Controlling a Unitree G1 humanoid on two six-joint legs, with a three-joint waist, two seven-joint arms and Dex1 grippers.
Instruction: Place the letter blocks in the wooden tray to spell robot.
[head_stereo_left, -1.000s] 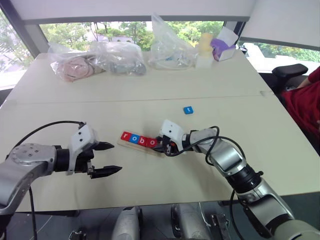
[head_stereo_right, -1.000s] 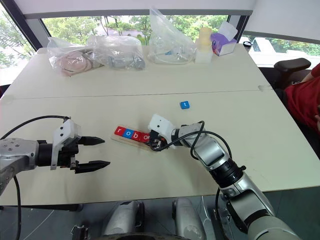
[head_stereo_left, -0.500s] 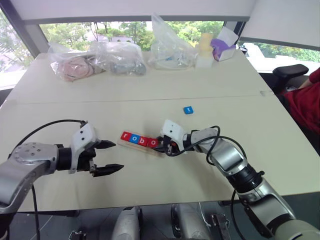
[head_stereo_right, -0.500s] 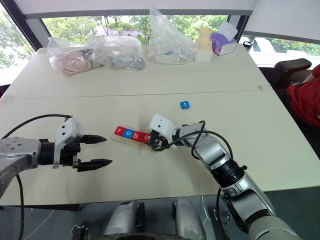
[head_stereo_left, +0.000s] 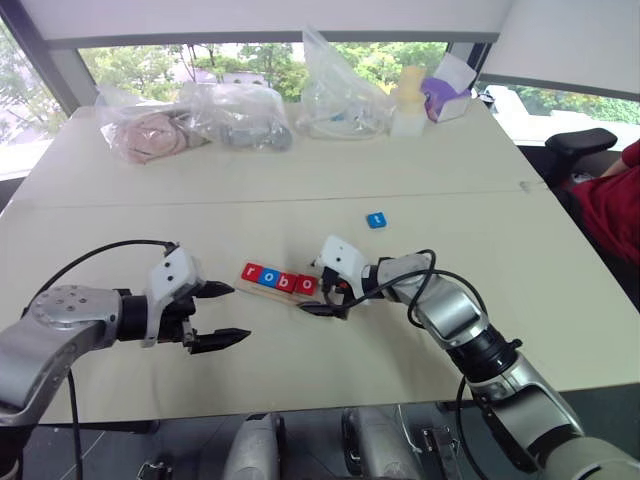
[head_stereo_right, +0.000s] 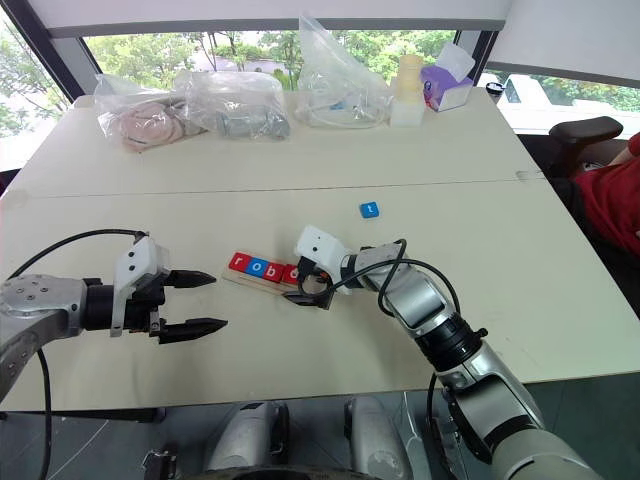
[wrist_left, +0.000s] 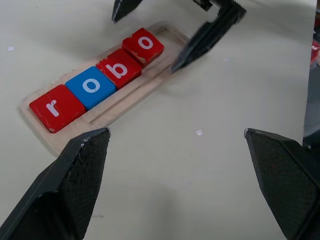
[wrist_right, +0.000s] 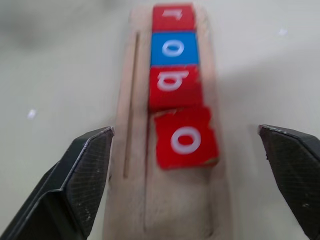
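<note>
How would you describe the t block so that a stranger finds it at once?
On the table, find the wooden tray holding four blocks near the middle. The t block lies alone on the bare tabletop beyond the tray's right end, toward the window. It is the only block outside the tray, blue with a white letter.

red letter blocks (wrist_left: 118, 68): three
blue letter blocks (head_stereo_left: 376, 220): two
wooden tray (wrist_left: 142, 82): one
grippers (head_stereo_left: 222, 315): two
plastic bags (head_stereo_left: 240, 115): three, far
</note>
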